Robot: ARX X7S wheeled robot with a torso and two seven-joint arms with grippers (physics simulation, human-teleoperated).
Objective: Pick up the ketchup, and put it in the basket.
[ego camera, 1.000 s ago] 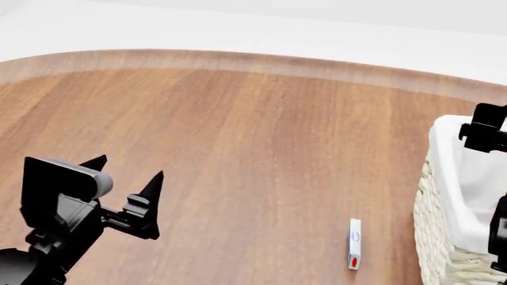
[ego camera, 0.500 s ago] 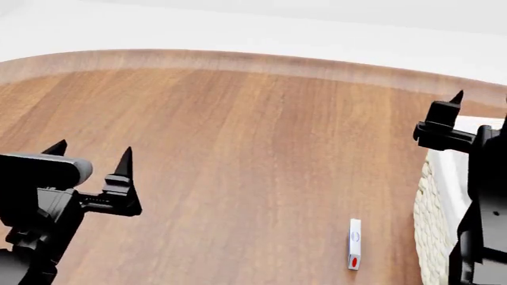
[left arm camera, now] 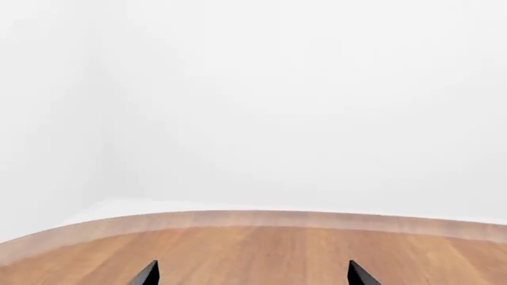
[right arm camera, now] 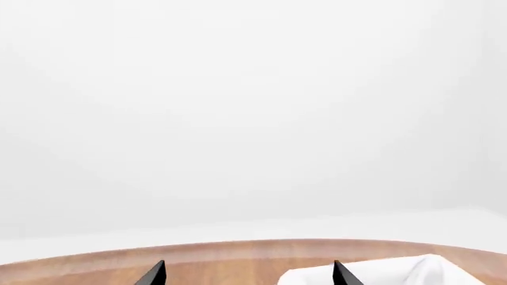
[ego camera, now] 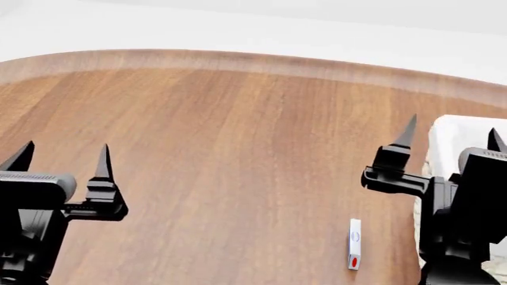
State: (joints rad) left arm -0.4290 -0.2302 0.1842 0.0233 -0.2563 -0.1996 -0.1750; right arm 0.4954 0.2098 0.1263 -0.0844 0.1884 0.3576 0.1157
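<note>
The ketchup lies on the table left of the basket. The basket (ego camera: 453, 138) stands at the table's right edge, cream wicker with a white liner, mostly hidden behind my right arm; its liner corner also shows in the right wrist view (right arm camera: 396, 272). My left gripper (ego camera: 63, 155) is open and empty, fingertips pointing up, over the table's left front. My right gripper (ego camera: 452, 135) is open and empty, fingertips pointing up, at the basket's near left side. Both wrist views show only the fingertip points (left arm camera: 147, 274) (right arm camera: 155, 274) with nothing between them.
The ketchup, small and white with a red end (ego camera: 354, 244), lies on the wooden table (ego camera: 237, 136) just left of the basket. The table's rounded far edge (ego camera: 262, 60) meets a white wall.
Both grippers have tilted their fingertips upward. The left gripper moved left and down in the head view; the right arm swung in from the right edge, in front of the basket.
</note>
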